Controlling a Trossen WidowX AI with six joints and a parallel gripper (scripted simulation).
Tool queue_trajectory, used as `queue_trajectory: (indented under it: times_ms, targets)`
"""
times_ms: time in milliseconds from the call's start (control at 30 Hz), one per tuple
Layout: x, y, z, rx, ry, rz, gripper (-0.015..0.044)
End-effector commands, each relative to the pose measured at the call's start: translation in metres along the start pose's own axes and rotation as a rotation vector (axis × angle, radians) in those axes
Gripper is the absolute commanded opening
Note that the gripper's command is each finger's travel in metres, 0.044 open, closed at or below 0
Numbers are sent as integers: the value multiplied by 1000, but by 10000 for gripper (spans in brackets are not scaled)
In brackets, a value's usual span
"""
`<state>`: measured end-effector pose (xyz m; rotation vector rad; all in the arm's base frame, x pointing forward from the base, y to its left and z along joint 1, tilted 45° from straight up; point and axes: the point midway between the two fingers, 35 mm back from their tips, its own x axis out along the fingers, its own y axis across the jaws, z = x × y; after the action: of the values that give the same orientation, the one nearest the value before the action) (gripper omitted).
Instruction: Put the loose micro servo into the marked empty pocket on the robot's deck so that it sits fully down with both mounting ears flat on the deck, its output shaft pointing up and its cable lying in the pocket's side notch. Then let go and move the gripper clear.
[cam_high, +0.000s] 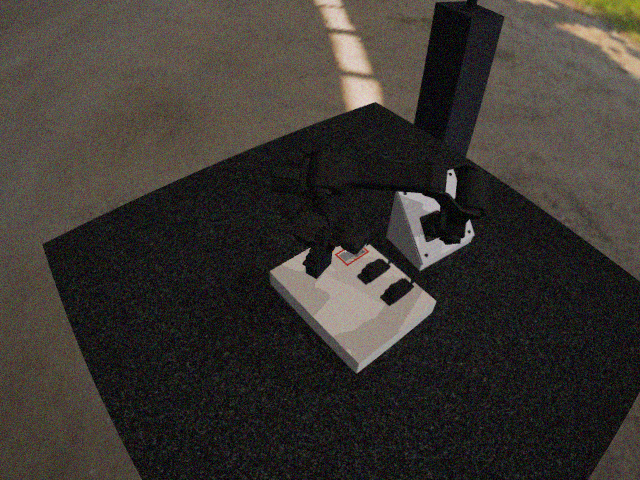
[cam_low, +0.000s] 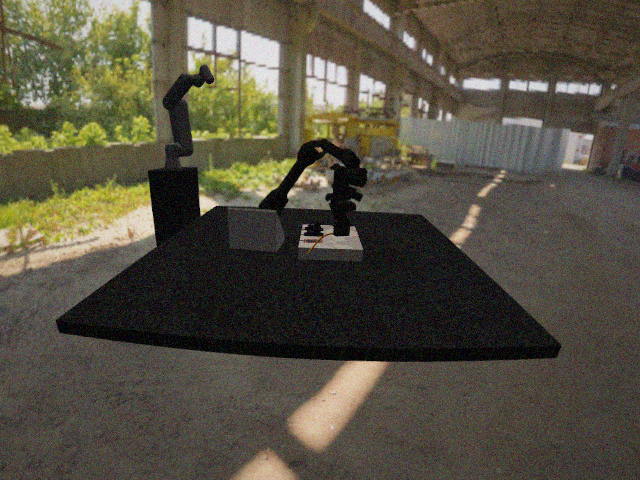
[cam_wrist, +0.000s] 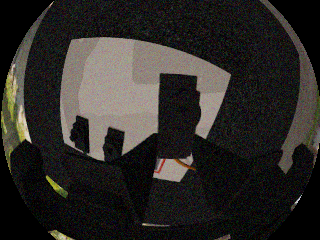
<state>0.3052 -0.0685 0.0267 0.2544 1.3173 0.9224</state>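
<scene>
The loose micro servo (cam_high: 317, 261) (cam_low: 341, 226) (cam_wrist: 177, 112) is a dark block in my gripper (cam_wrist: 174, 138), which is shut on it. It is over the pale deck (cam_high: 356, 310) (cam_low: 330, 254) (cam_wrist: 107, 75), to the side of the marked pocket. Its orange cable (cam_low: 317, 242) (cam_wrist: 184, 164) trails across the pocket side of the deck. The pocket's red outline (cam_high: 347, 264) (cam_wrist: 159, 172) is partly hidden in the wrist view. Two dark servos (cam_high: 373, 271) (cam_high: 397, 291) (cam_wrist: 81, 135) (cam_wrist: 114, 144) sit in a row beside it. The held servo's height and shaft direction are unclear.
A pale wedge-shaped bracket (cam_high: 403, 232) (cam_low: 253, 229) stands beside the deck, near the arm's base. A dark pedestal (cam_high: 442, 72) (cam_low: 174, 204) with another arm (cam_low: 180, 121) stands beyond the black table (cam_high: 206, 361) (cam_low: 289, 310).
</scene>
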Motion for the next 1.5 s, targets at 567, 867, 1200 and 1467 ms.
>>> queue_trajectory:
  times_ms: [567,867,1200,1467]
  targets:
    - [-1,6,-22,259,-7,1,0]
    - [-1,17,-64,261,-5,1,0]
    - [0,28,-106,274,-3,1,0]
    - [6,28,-106,274,-3,1,0]
